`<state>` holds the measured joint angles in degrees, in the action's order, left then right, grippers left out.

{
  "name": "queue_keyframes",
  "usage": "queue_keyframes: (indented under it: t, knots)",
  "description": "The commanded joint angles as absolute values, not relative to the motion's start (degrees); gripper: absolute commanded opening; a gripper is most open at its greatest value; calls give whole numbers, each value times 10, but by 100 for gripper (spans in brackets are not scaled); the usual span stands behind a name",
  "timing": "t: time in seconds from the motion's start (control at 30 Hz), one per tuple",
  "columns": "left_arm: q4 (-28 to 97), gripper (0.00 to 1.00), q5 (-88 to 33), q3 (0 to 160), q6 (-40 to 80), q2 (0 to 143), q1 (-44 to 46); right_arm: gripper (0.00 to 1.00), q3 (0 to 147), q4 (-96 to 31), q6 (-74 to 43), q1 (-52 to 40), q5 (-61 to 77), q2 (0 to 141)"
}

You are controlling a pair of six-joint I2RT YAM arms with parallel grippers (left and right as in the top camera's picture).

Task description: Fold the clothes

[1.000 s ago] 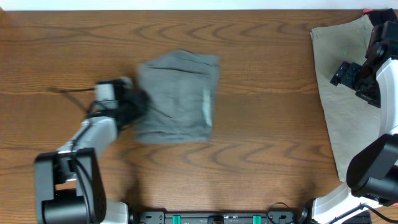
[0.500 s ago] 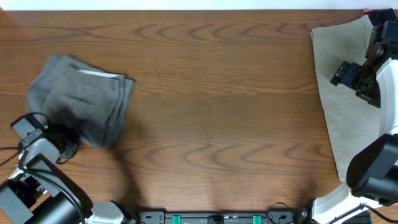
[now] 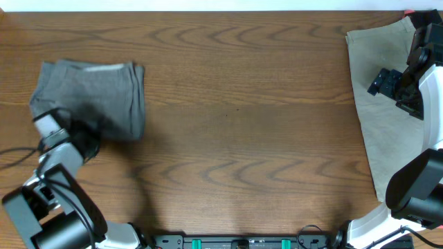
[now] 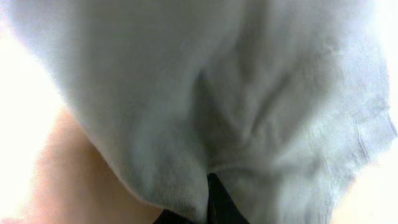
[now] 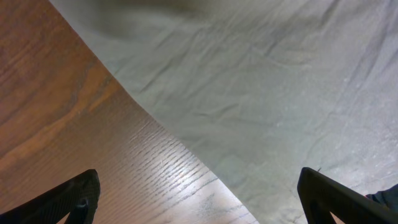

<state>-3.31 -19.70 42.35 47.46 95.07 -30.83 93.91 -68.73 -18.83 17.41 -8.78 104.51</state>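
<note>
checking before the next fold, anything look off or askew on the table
The grey shorts sit bunched at the far left of the table, slightly askew, layers not lined up, a corner pinched in the left hand. The beige shorts lie flat and unfolded at the right edge. Nothing torn or spilled.

Plain dark grey shorts (image 3: 93,97), looking washed-out pale grey up close on the left wrist cam. Light beige-khaki pair (image 3: 381,152), also plain. Warm brown table (image 3: 242,138) with wavy darker wood grain. Black fingertips on the right gripper (image 5: 199,194).
</note>
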Motion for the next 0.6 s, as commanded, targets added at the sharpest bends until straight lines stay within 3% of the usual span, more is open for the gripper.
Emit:
queue_keyframes:
  t: [0.0,0.1,0.23,0.4,0.57]
  knots:
    - [-117,6,-182,425,492,986,-259,99,943,-688,-192,176,-91,1045]
    - [-196,6,-177,437,492,1039,-234,99,943,-688,-192,176,-91,1045]
    - [-207,6,-206,509,467,1150,-215,99,943,-688,-192,176,-91,1045]
    - [-189,6,-326,620,406,1254,-215,99,943,-688,-192,176,-92,1045]
    - [-104,6,-339,680,323,1269,-216,99,943,-688,-192,176,-91,1045]
